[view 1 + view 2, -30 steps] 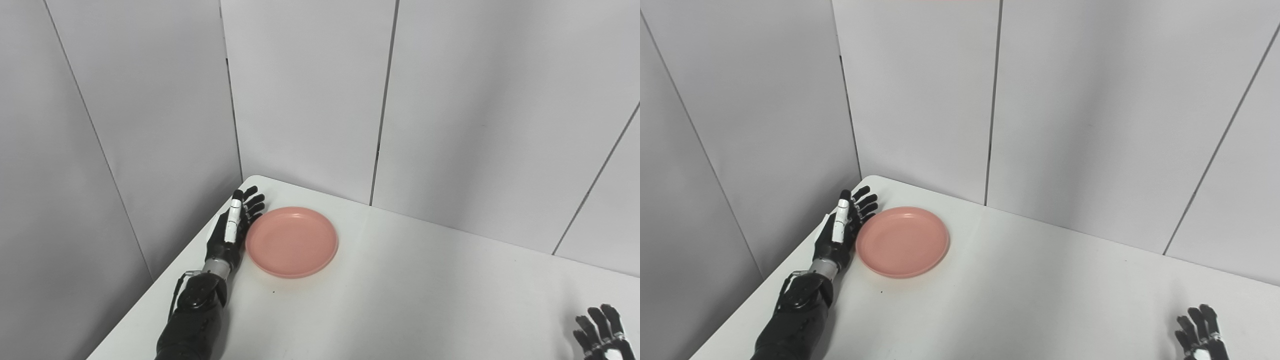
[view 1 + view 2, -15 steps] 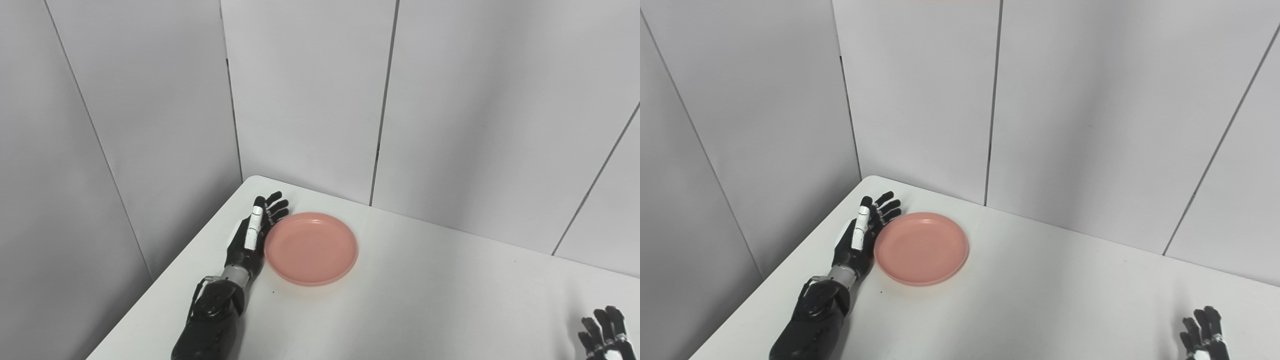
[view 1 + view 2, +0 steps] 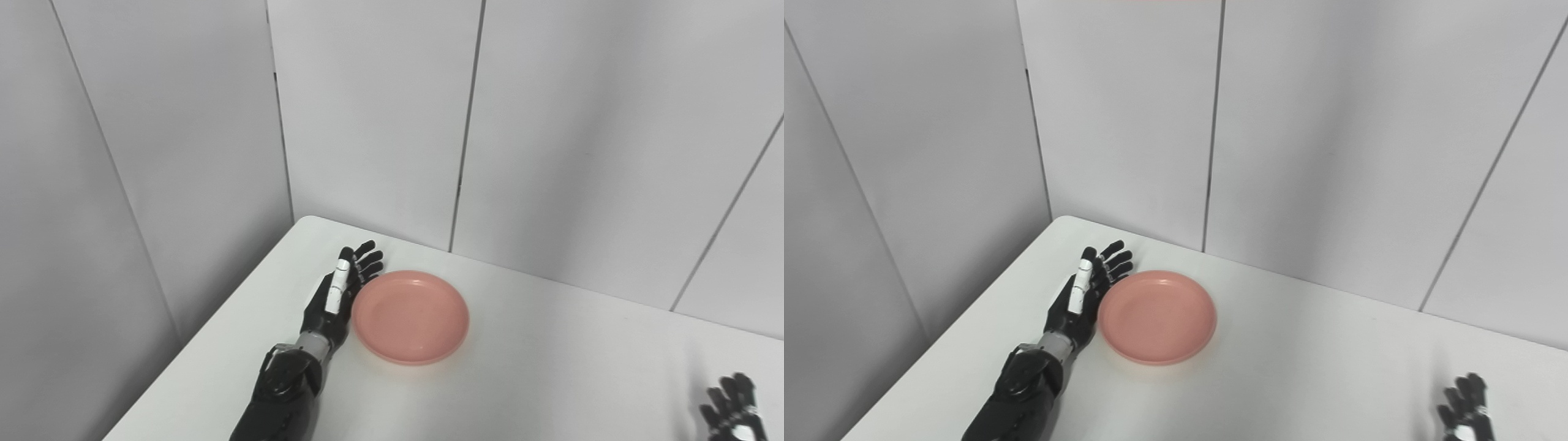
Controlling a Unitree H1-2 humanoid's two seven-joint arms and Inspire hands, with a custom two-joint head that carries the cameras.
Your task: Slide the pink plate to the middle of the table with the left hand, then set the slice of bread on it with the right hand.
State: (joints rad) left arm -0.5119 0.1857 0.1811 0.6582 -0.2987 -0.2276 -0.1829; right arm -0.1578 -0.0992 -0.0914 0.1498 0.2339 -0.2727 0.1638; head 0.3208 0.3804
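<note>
A round pink plate (image 3: 410, 317) lies on the white table (image 3: 520, 380), left of the middle. My left hand (image 3: 339, 297) is open, its fingers straight and apart, standing on edge with the palm against the plate's left rim. It also shows in the right eye view (image 3: 1086, 296). My right hand (image 3: 730, 410) is at the bottom right corner, fingers spread, holding nothing. No slice of bread is in view.
Grey wall panels (image 3: 380, 122) close the table in at the back and the left. The table's left edge (image 3: 202, 343) runs close beside my left arm.
My left hand has pushed the plate to the right and a little toward me across the table. The right hand has barely moved.
</note>
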